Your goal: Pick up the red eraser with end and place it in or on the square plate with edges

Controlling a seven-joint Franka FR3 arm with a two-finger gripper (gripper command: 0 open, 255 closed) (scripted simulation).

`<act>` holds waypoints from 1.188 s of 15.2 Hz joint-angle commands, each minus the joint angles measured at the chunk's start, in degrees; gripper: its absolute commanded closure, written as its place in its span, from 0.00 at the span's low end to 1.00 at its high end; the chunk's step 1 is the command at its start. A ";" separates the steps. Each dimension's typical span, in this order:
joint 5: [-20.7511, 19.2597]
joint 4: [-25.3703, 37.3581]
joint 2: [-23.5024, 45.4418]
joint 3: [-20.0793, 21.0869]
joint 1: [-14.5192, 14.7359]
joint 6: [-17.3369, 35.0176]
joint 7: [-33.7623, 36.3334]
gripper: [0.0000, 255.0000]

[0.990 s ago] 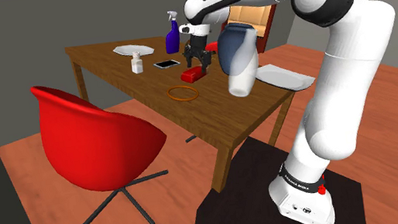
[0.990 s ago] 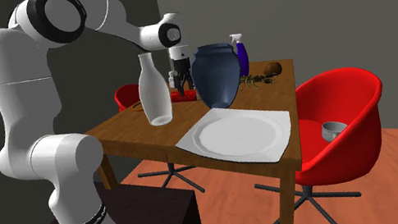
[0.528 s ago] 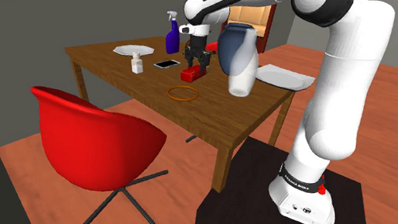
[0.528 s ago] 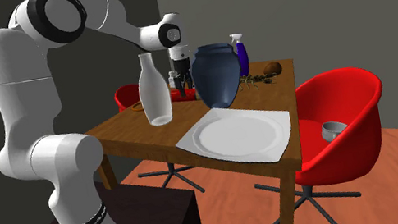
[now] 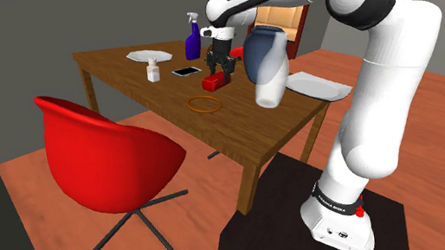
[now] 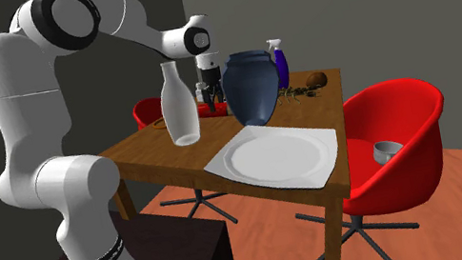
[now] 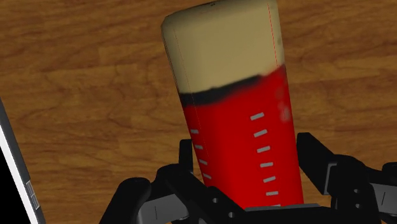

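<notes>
Fingers sit tight against both long sides of the eraser, with no table showing in between. I read that as clamped. The pale end of the eraser points away from the hand and the red body is in the grip.

Progress:
- The gripper is down at the eraser, mid-table.
- The eraser looks to be resting on the wood, not lifted.
- Left to do: lift, carry to the plate, release.
- The plate is bare.

Edges and room:
- The eraser is well in from every table edge, so there's no drop risk at pickup.
- A phone lies just beside the eraser and a ring is near, toward the red chair. Neither touches the hand.
- The blue jug and the tall pale bottle stand between the eraser and the plate, close together. Both are taller than the hand's current height, and the bottle looks tippy.
- My call is to lift straight up above the bottle's neck before moving across, or swing round the bottle on the chair side.
- The plate sits at the table end nearest the stand, its front edge close to the table edge. The raised rim should keep the eraser in, but I'd drop it over the centre.
</notes>
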 commanded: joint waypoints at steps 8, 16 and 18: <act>-0.56 4.17 -0.92 -0.07 0.06 -5.17 0.41 1.00; -0.80 9.89 -1.32 -0.14 0.01 -11.24 0.59 1.00; -0.79 11.48 -1.27 -0.16 -0.02 -12.79 0.59 1.00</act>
